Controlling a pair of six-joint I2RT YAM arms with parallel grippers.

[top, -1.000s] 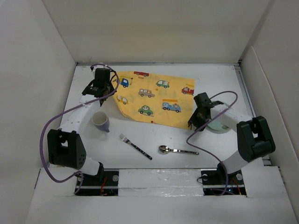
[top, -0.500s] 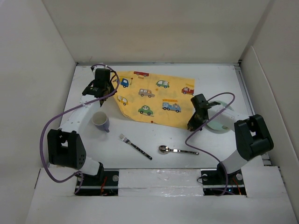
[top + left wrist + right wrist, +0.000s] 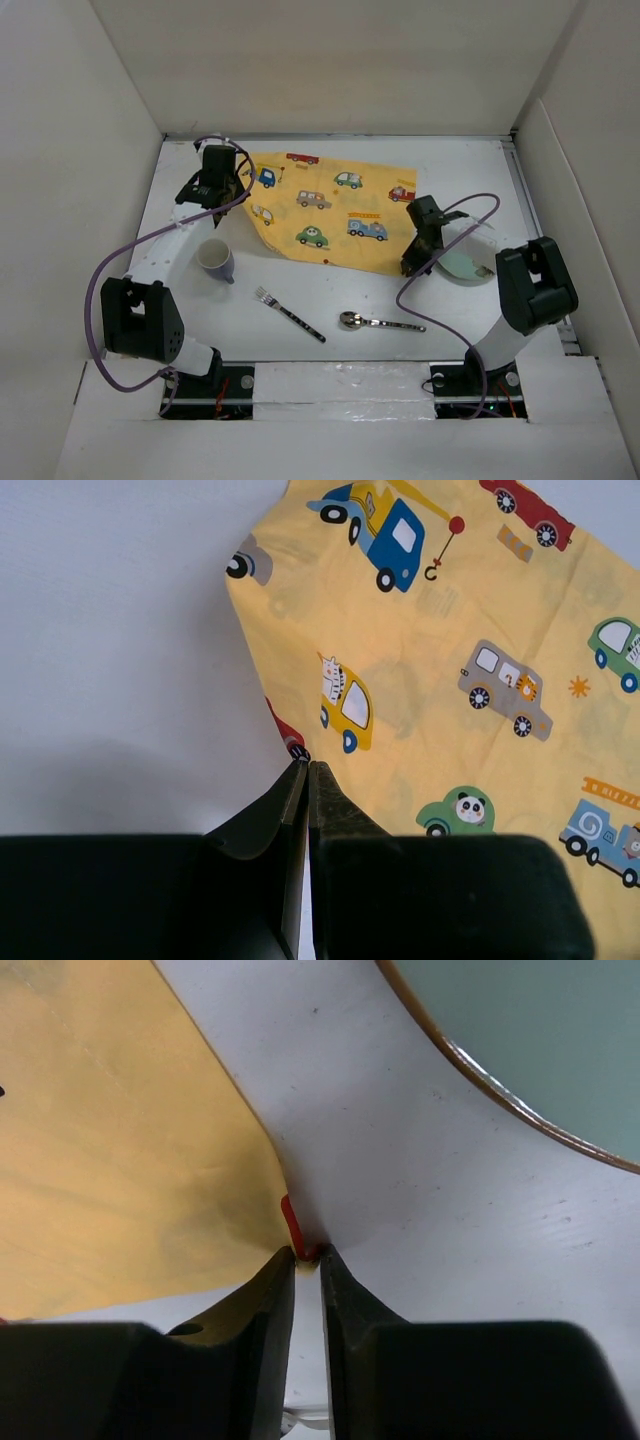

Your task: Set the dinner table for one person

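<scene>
the white table (image 3: 200, 312) fills the floor of a white-walled box, and everything else lies on it. a yellow cloth (image 3: 330, 215) printed with cartoon cars is spread across the far middle. near of it and to the left stands a mug (image 3: 214, 258), white inside and purple outside. a fork (image 3: 290, 314) lies slantwise in the near middle, and a spoon (image 3: 378, 322) lies just right of it, bowl to the left. a pale green plate (image 3: 468, 266) with a brown rim sits to the right of the cloth, partly covered by the right arm. a purple cable (image 3: 95, 290) loops from each arm.

the left gripper (image 3: 305, 765) is at the cloth's left edge, its jaws pressed tight together with the edge caught at their tips. they hide half of a small red car there. the right gripper (image 3: 308, 1252) is at the cloth's near right corner, between cloth and plate. its jaws are narrow and pinch that corner, which lifts off the table and shows a red strip at the tips.

the prints that can be read from the left wrist are a blue crane truck with a hook, a yellow car with a zebra, a grey car with a tiger, a green car with a panda and a blue truck with a ladder. the right wrist view cuts off most of the plate and shows only blank yellow.
</scene>
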